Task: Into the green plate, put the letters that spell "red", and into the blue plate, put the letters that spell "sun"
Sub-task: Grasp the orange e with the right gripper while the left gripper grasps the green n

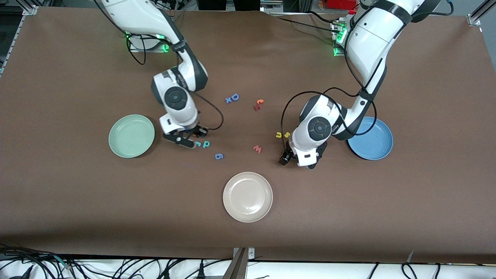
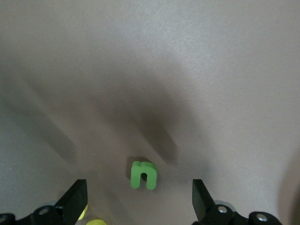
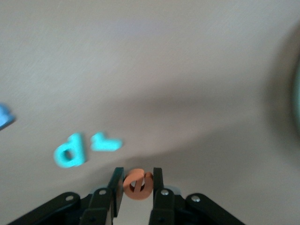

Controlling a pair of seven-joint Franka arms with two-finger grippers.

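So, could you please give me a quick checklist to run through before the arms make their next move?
1. Right end effector clamped on the orange e: ok.
2. Green plate free to receive it: ok.
3. Teal d and teal r clear of the grip, lying beside it on the table: ok.
4. Left end effector open over the green n: ok.
5. Green n between the fingers: not ok, it lies just ahead of them.
6. Blue plate free: ok, as far as the arm lets it show.
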